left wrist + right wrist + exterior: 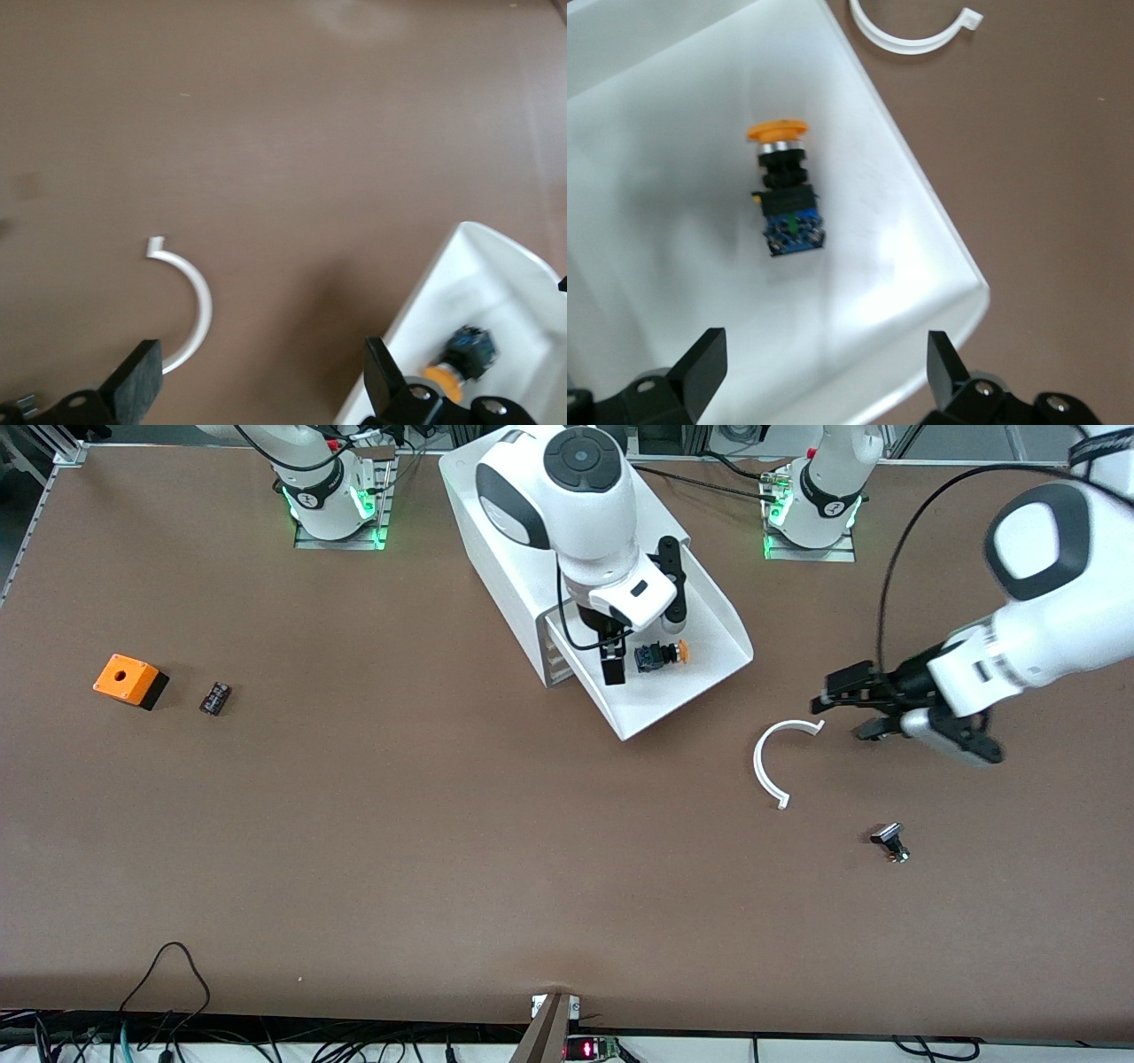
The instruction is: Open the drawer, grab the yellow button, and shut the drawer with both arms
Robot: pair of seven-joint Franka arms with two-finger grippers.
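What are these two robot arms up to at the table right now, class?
The top drawer of the white cabinet is pulled out, and the button lies inside it on its side, not yet picked up. The right gripper hangs open over the drawer, next to the button. The left gripper is open above the bare table, beside a white C-shaped ring, holding nothing.

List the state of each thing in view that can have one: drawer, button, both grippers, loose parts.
drawer: pulled out of the cabinet, open.
button: lying on its side in the drawer, not gripped.
right gripper: open, over the drawer beside the button.
left gripper: open, empty, high over the table by the white curved clip.
orange box: resting on the table, toward the right arm's end.
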